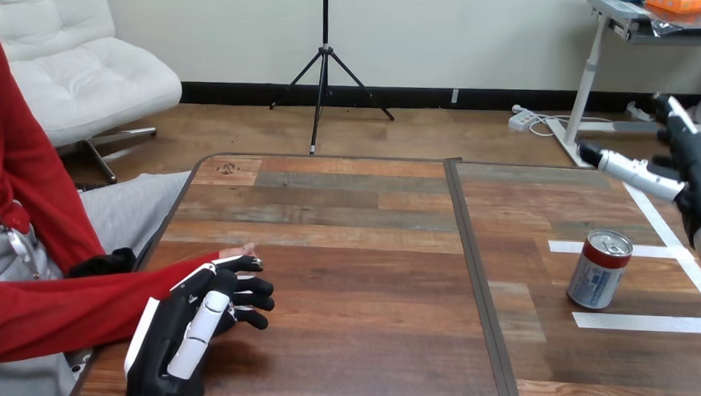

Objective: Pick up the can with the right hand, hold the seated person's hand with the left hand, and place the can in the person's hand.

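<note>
Left hand [193, 329] half curled in front of person's hand [236, 251], right hand [696, 166] wide (apart, above), upright can [598, 273] between tape strips [642, 323]

- can [599, 269], far right: silver body with blue print; red band round the top; silver lid
- table [345, 251]: brown, reddish and grey wood planks; dark strip [476, 273] down the middle; white tape lines [646, 323] at right
- left hand [188, 333], near left: black, white shells
- right hand [695, 170], far right: black, white shells

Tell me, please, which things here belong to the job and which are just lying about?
Job: can, right robot hand, left robot hand, person's hand.
Lying about: white tape strips on the table.
</note>
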